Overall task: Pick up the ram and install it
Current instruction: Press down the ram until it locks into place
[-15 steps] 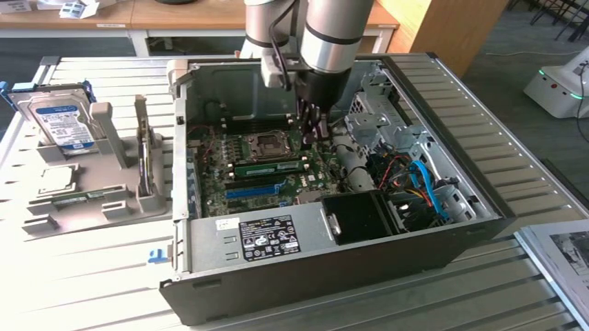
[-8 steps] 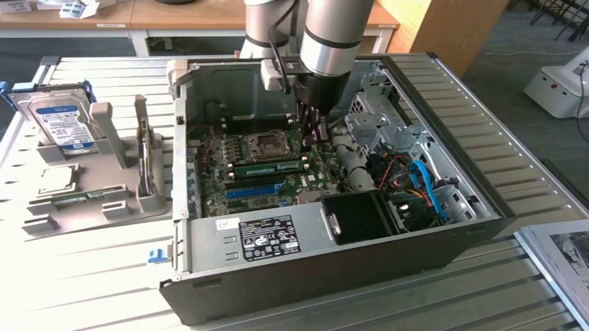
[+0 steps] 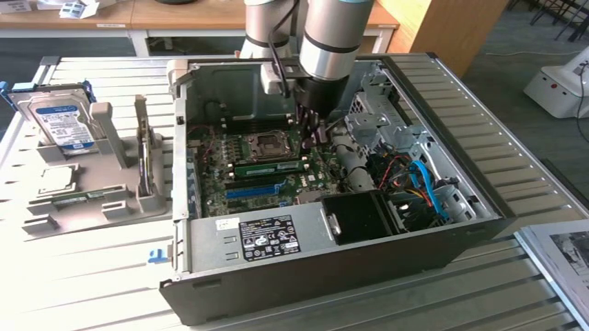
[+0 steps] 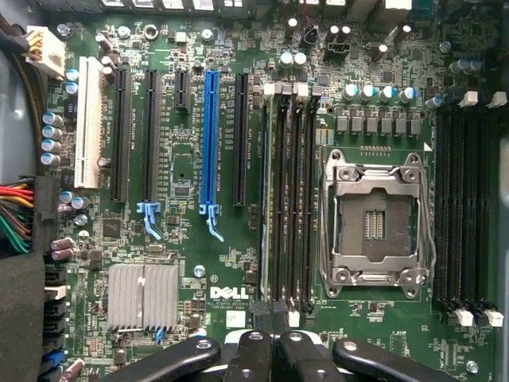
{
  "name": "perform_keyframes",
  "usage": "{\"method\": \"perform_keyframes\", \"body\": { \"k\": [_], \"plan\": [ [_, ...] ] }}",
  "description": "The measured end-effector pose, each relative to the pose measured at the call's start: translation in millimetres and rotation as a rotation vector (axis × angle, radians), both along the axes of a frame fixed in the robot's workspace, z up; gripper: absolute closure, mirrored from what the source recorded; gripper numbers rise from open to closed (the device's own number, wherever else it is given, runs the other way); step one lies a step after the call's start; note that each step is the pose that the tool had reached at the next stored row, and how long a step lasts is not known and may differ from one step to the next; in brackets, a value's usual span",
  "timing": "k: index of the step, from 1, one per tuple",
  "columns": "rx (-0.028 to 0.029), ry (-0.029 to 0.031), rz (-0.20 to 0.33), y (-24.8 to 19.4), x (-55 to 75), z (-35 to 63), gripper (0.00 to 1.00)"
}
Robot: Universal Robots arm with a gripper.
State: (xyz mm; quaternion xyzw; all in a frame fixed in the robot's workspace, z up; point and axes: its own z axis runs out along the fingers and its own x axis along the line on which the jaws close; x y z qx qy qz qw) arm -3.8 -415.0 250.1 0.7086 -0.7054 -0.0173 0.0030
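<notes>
The ram (image 3: 270, 166) is a long green strip standing on edge in a memory slot just in front of the CPU socket (image 3: 270, 143), inside the open computer case (image 3: 350, 276). My gripper (image 3: 308, 140) hangs straight down over the end of the ram at the exterior view's right, close above it. In the wrist view my gripper (image 4: 274, 354) is shut, its black fingers (image 4: 250, 350) pressed together with nothing visible between them. They sit at the end of the row of dark memory slots (image 4: 290, 199); which slot holds the ram I cannot tell there.
A long blue slot (image 4: 211, 143) lies beside the memory slots, and a second slot bank (image 4: 465, 207) lies past the CPU socket (image 4: 374, 219). A black fan shroud (image 3: 363, 217) and cables crowd the case's right. A grey fixture (image 3: 92, 186) with a hard drive (image 3: 60, 124) stands on the exterior view's left.
</notes>
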Motion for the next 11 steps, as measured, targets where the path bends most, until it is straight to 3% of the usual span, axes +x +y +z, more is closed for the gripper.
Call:
{"method": "perform_keyframes", "body": {
  "k": [11],
  "plan": [
    [0.0001,0.0000,0.000,0.0,0.0,-9.4,0.90]
  ]
}}
